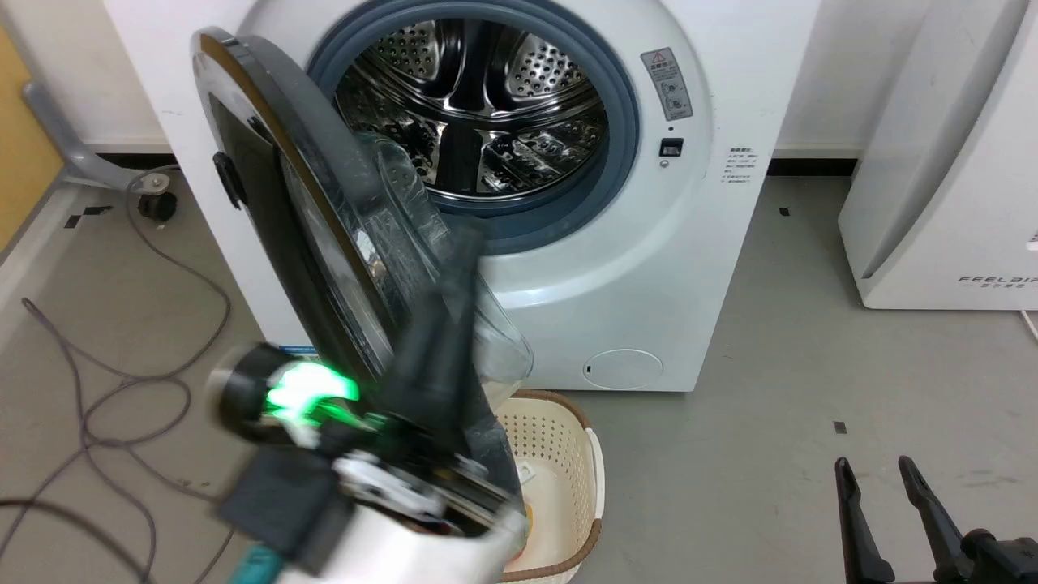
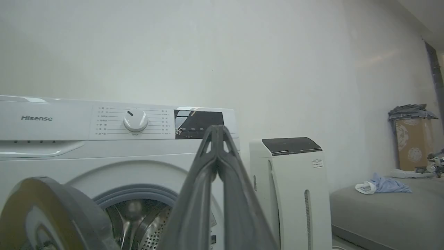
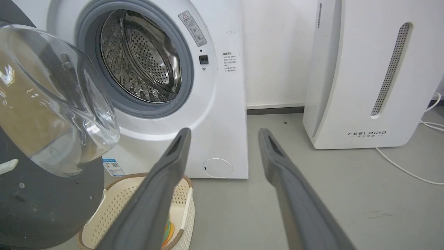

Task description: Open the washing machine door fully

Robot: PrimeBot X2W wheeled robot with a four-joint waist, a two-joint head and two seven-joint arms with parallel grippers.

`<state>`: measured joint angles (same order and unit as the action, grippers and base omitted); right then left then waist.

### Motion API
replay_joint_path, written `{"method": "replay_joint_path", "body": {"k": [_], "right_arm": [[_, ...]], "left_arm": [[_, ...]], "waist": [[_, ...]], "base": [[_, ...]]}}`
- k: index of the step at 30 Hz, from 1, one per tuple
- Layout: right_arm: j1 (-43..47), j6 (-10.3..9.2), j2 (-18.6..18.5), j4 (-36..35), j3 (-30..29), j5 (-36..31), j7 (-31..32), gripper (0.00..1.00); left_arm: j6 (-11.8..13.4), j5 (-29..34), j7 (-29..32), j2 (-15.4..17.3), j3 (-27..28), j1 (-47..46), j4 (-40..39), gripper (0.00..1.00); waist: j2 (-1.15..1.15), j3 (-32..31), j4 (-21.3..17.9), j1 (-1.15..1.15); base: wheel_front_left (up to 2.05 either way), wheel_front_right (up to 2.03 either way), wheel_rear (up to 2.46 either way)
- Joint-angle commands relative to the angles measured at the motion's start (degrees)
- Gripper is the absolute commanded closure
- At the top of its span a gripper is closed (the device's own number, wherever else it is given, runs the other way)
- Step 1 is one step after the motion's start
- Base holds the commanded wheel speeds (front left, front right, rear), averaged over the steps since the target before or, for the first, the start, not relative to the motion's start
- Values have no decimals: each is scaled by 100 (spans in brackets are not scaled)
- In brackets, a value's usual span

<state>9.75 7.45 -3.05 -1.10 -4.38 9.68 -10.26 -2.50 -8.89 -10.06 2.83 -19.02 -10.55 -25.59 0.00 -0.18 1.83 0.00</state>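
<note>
Washing machine door (image 1: 268,211) stands half-open left of drum (image 1: 478,97), likely rigid, weighty, glass bowl (image 1: 405,211) slick and fragile, so push beside it; left gripper (image 2: 216,131) pinched closed, empty, right gripper (image 1: 884,487) splayed.

Head above, wrists low, toward washing machine (image 1: 649,268)

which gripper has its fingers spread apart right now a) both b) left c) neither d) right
d: the right gripper shows a wide gap between its two fingers, while the left gripper has its fingertips pressed together with nothing between them.
</note>
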Motion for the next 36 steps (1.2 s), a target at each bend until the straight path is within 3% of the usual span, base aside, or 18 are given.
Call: {"method": "replay_joint_path", "body": {"k": [1, 8, 15, 27, 36], "right_arm": [[26, 3, 17, 22, 3, 42, -3, 0], [55, 3, 17, 98, -33, 53, -10, 0], [48, 3, 17, 114, -10, 43, 38, 0], [43, 3, 17, 115, 44, 43, 108, 0], [48, 3, 17, 216, 29, 97, 110, 0]], "left_arm": [[-33, -45, 78, 8, -105, 8, -27, 100], [-106, -329, 1090, 6, -1271, 447, 278, 100], [150, -501, 1793, 73, -1479, 1052, 839, 100], [591, -588, 1226, 40, -1102, 693, 2340, 100], [890, -733, 1086, 22, -1073, 731, 2509, 100]], "waist": [[0, 0, -14, 0], [0, -4, -40, 0], [0, 2, -48, 0], [0, 26, -33, 0], [0, 53, 69, 0]], "base": [[0, 0, 0], [0, 0, 0], [0, 0, 0], [0, 0, 0], [0, 0, 0]]}}
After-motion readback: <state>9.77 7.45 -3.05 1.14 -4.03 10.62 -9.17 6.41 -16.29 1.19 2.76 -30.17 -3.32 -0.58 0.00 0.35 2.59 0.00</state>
